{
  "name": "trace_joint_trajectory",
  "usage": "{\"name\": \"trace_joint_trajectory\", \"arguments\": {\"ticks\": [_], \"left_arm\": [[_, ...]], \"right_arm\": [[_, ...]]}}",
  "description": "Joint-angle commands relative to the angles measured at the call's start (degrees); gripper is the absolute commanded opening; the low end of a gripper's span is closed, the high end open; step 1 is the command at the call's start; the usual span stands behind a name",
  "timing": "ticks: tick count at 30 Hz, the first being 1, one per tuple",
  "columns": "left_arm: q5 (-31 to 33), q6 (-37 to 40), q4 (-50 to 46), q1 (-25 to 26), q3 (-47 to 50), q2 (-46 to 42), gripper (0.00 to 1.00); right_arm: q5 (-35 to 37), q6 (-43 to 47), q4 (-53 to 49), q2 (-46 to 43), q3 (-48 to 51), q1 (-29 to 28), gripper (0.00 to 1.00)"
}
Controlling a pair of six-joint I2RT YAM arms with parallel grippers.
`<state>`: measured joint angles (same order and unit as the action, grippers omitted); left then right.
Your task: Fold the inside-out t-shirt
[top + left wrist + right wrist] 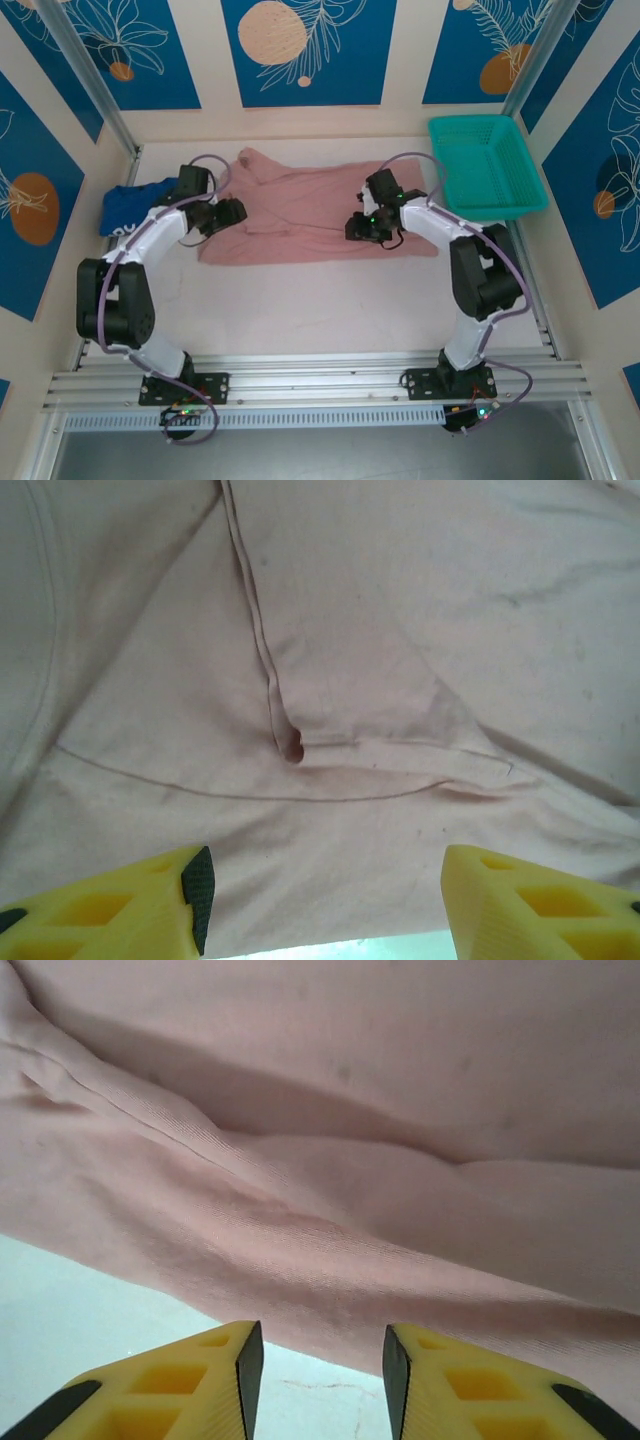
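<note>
The t-shirt (310,215) is soft, thin and light, so I think it will bend, sag and wrinkle as soon as I lift it. It is not slippery and it will not break. It lies spread flat on the white table (330,310), at 12 o'clock from the arm bases, with a blue cloth (135,205) at its 9 o'clock side and a green basket (487,165) at its 2 o'clock side. I think the best places to pinch it are the corners and the sewn edges, where the cloth is thicker. The seam in the left wrist view looks like a good spot. The left gripper (232,212) is at the shirt's 9 o'clock edge and points toward 3 o'clock. Its yellow fingers (150,905) are wide apart with nothing between them. The right gripper (358,226) is over the shirt, at about 4 o'clock from its middle, and points toward 9 o'clock. Its fingers (200,1385) are a little apart and hold nothing. Both arms are bent at the elbow and lean in toward each other.
</note>
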<state>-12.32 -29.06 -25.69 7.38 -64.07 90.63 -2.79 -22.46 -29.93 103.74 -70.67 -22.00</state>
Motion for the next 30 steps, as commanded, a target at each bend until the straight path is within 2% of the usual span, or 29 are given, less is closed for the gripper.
{"name": "trace_joint_trajectory", "arguments": {"ticks": [1,11,24,30], "left_arm": [[-1.64,-1.06,4.97,0.51,3.44,-1.21,0.62],[0.89,-0.45,8.18,0.58,8.93,2.61,0.62],[4.23,2.26,10.04,0.61,11.87,6.20,0.62],[4.60,2.88,8.96,0.62,11.25,4.11,0.62]], "right_arm": [[-1.22,-0.11,0.68,2.81,-0.05,-0.32,0.37],[2.02,0.13,1.19,9.28,-6.65,0.32,0.35],[3.93,-0.10,-3.29,16.63,-22.39,6.97,0.34],[3.86,2.64,-2.82,10.31,-15.85,7.64,0.37]]}}
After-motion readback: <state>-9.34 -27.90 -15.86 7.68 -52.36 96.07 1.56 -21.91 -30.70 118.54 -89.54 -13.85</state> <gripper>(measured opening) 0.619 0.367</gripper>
